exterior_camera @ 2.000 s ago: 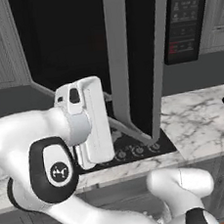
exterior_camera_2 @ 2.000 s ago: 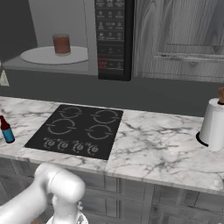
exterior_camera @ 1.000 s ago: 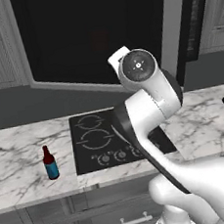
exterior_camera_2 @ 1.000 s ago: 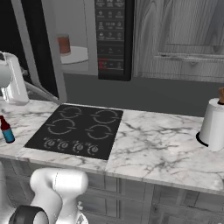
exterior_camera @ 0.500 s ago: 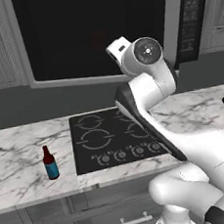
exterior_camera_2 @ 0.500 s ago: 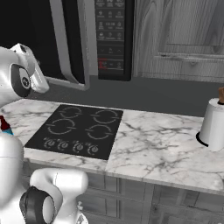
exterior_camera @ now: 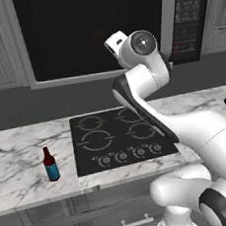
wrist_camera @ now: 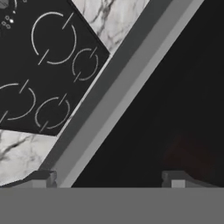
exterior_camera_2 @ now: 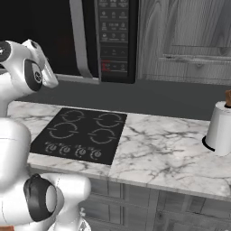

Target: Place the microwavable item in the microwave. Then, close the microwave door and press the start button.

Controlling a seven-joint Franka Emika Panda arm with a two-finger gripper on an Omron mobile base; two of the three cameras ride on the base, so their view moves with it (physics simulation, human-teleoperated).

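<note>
Dark glass of the microwave door (exterior_camera: 93, 30) stands swung shut across the oven in the left base view, right behind the raised hand, with the black button panel of the microwave (exterior_camera: 187, 17) off to the hand's right; the stovetop (exterior_camera: 120, 139) lies below it and a blue-labelled bottle (exterior_camera: 50, 164) stands well down to its left on the marble counter (exterior_camera: 21, 160). From the right base view, the hand sits before the door's grey frame (exterior_camera_2: 80, 40), and a white canister (exterior_camera_2: 220, 128) stands far to the right. Looking along the pincer (wrist_camera: 109, 178), its fingers (wrist_camera: 174, 178) are spread apart, empty, close to the door window; a faint reddish blur, probably the microwavable item (wrist_camera: 186, 153), shows through the glass just above the right fingertip.
</note>
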